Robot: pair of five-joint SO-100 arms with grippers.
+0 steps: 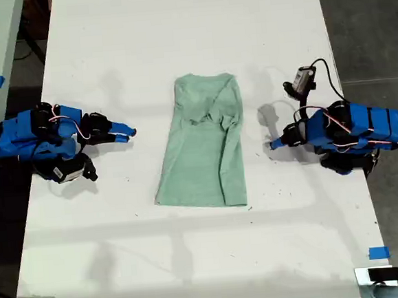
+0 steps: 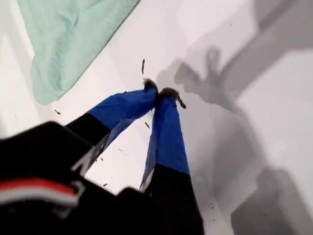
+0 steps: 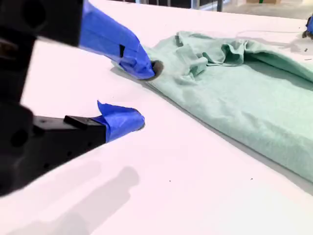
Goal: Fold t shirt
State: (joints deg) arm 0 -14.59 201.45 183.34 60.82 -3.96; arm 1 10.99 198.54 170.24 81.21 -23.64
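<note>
Exterior view: the t shirt [image 1: 203, 155] lies flat mid-table [image 1: 194, 260], collar end toward the view's top, hem toward the bottom, btwn the two arms and touching neither. It already looks narrowed. The side at the view's right seems turned in, w/ wrinkles bunched just below the collar. The hem end is smooth.

Our first gripper [image 1: 276, 143] sits near the table at the view's right, just off the shirt's edge. In the first wrist view its claw [image 2: 159, 93] is pinched together on nothing, tips meeting, w/ a hem corner of the shirt [image 2: 63, 44] beyond them.

Our second gripper [image 1: 127, 132] sits at the view's left, clear of the cloth. The second wrist view shows it [image 3: 143, 95] spread apart and empty, looking at the wrinkled collar part [image 3: 220, 54].

Judgement: the step in hand is prob. the lengthwise fold, one end carried over the other, and no grasp has been made yet.

To do it well:
- We'd spread the first claw before going in, since it can't take cloth as it stands.
- We'd take matching corners of one end, one per arm, pinching all layers so the turned-in side doesn't fall out.
- We'd lift both at an even pace, keep the edge taut btwn the arms, and lay it square on the other end.

The main risk is a one-layer pinch or uneven travel, which gives a skewed fold.
</note>
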